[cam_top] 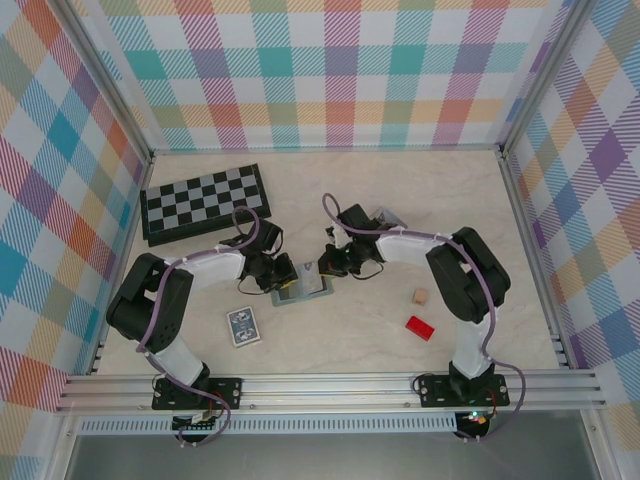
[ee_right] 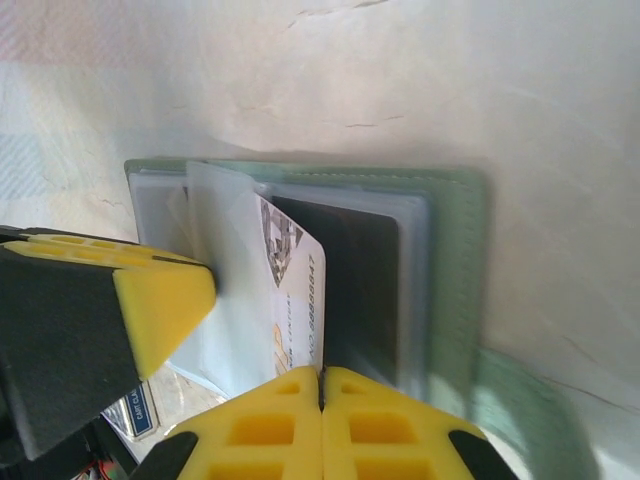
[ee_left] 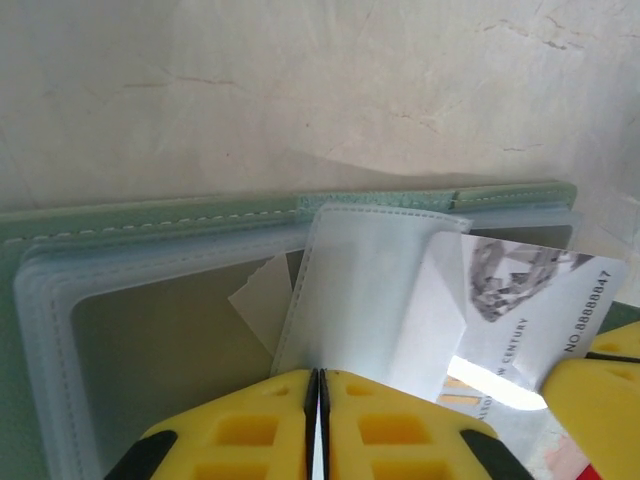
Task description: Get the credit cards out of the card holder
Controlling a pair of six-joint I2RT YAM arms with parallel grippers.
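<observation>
The card holder (cam_top: pixel 300 292) lies open near the middle of the table, a little toward the near edge, with both arms reaching in over it. The left gripper (ee_left: pixel 317 376) has its jaws pressed together on a clear sleeve (ee_left: pixel 370 290) of the holder, lifting that page off the stack. The right gripper (ee_right: pixel 322 376) has its jaws closed on the near edge of a pale credit card (ee_right: pixel 293 285). The card stands at a slant, partly out of the sleeve, with its printed number in the open. A dark credit card (ee_right: pixel 350 290) sits in the next pocket.

The hold on the pale card looks thin, just at its edge, so a pull could let it slip free. Because the card is cocked, a corner may catch on the sleeve's stitching and jam. If it binds, the pull would probably drag the light holder along the table, or strain the sleeve where the left jaws pinch it. The two sets of fingers also work very close together, so a sideways correction could knock one against the other.
</observation>
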